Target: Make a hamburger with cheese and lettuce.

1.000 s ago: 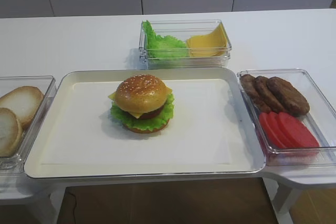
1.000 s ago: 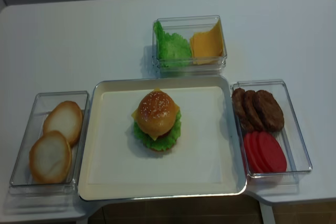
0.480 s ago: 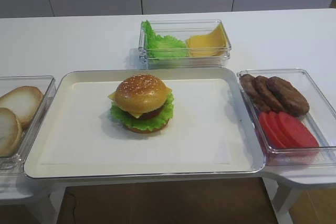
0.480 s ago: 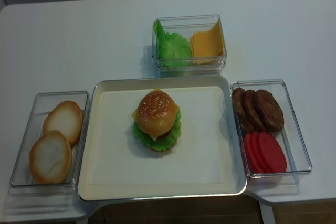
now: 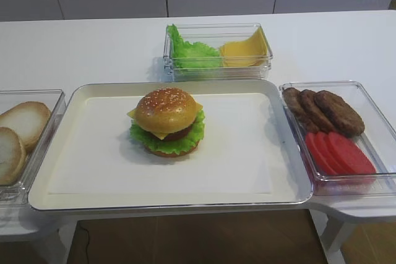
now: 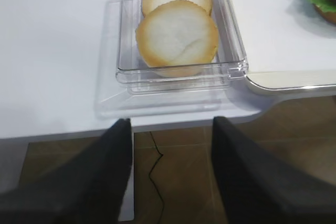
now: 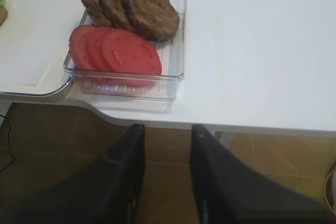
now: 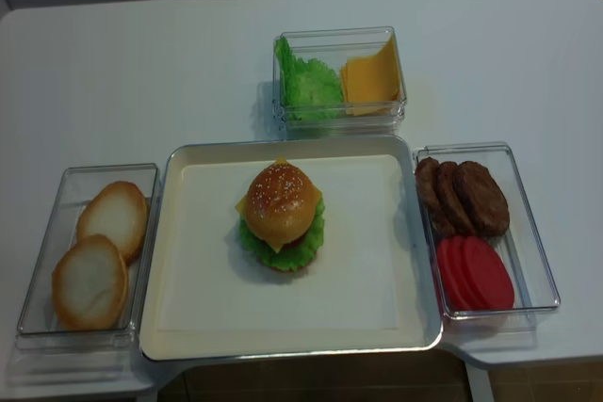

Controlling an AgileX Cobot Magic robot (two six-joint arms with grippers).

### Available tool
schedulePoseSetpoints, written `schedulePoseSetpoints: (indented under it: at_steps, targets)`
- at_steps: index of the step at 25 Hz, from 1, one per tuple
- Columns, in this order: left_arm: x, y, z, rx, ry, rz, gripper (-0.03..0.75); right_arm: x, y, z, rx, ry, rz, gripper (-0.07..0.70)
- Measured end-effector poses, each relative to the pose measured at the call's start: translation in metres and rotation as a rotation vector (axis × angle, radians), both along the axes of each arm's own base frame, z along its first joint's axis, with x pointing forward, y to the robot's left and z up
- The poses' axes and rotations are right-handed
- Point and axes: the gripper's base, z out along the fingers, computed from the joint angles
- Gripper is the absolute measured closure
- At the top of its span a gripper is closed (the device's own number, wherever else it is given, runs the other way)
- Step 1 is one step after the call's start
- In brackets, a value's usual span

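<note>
Golden sesame bun capping the finished hamburger (image 5: 166, 122), stacked on the cream tray (image 5: 260, 171), well ahead of both sets of jaws and between them. Yellow cheese (image 5: 197, 107) poking its corners out under the bun; green lettuce (image 5: 195, 135) frilling out wider than the base. Seen only as a sliver at the edge of each wrist view.

Left gripper (image 6: 170, 129) parked above and just off the surface edge, jaws spread wide and gripping nothing, just in front of the clear box of pale bun halves (image 6: 177, 32). Right gripper (image 7: 168, 135) likewise raised and off the surface, jaws parted and empty, just in front of the box of brown patties (image 7: 131, 6) and red tomato slices (image 7: 115, 51).

Likely light, rigid plastic layers, loosely piled and prone to sliding apart; smooth domed top probably slippery. Safest hold judged to be across the sides at the lower layers, squeezing gently, rather than pinching the top bun alone.

White surface (image 8: 141, 72), matte and level, with a third clear box (image 8: 339, 77) of spare leaves and yellow slices far beyond the jaws. Pale cabinet fronts behind; brown tiled floor below. Task apparently complete.
</note>
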Motion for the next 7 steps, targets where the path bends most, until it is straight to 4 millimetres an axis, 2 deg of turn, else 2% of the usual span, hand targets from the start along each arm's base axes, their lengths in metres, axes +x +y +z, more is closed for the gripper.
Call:
schedulePoseSetpoints:
  at_steps: [7]
  targets:
    - [0.0002, -0.0007, 0.0000, -0.003, -0.001, -0.008, 0.351, 0.0000, 0.0000, 0.0000, 0.000, 0.000, 0.000, 0.386]
